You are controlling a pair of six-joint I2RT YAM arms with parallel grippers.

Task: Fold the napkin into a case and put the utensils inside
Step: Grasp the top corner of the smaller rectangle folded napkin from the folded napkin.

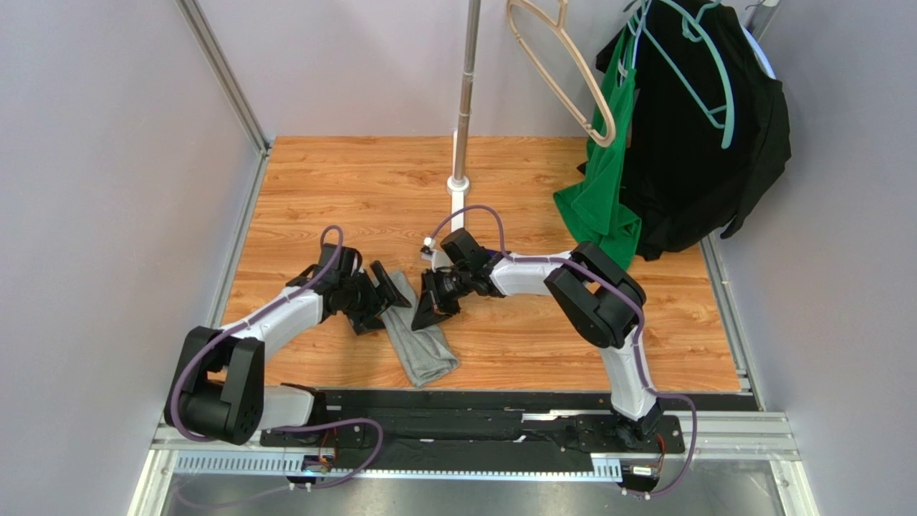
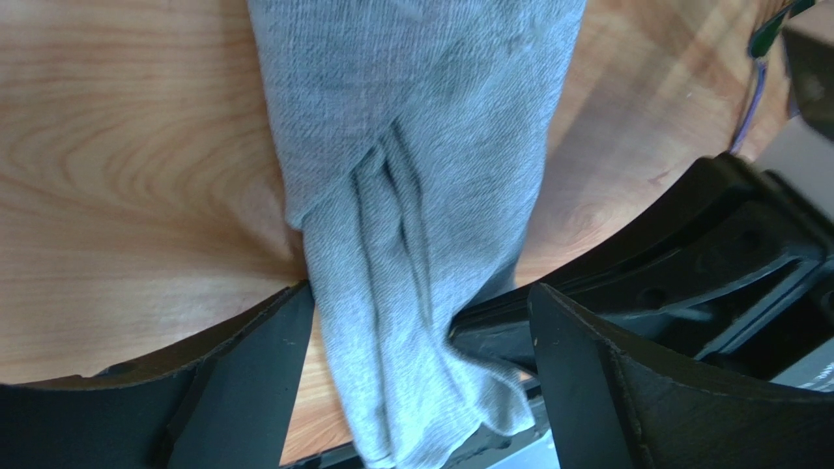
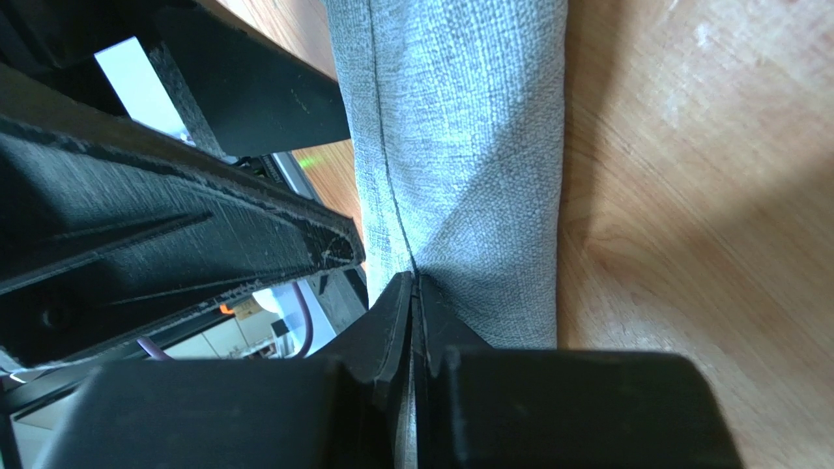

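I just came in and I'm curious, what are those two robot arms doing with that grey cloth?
They are folding a grey napkin on the wooden table. It lies as a long, narrow, layered strip between the arms. The right gripper is shut at a fold and seems to pinch a layer. The left gripper is open, one finger on each side of the strip. No cutlery is in view.

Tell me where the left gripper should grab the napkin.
Pinch the napkin across its narrow width, coming down at a slant from above. It lies flat as a long folded strip, and the open left gripper straddles it, one finger each side.
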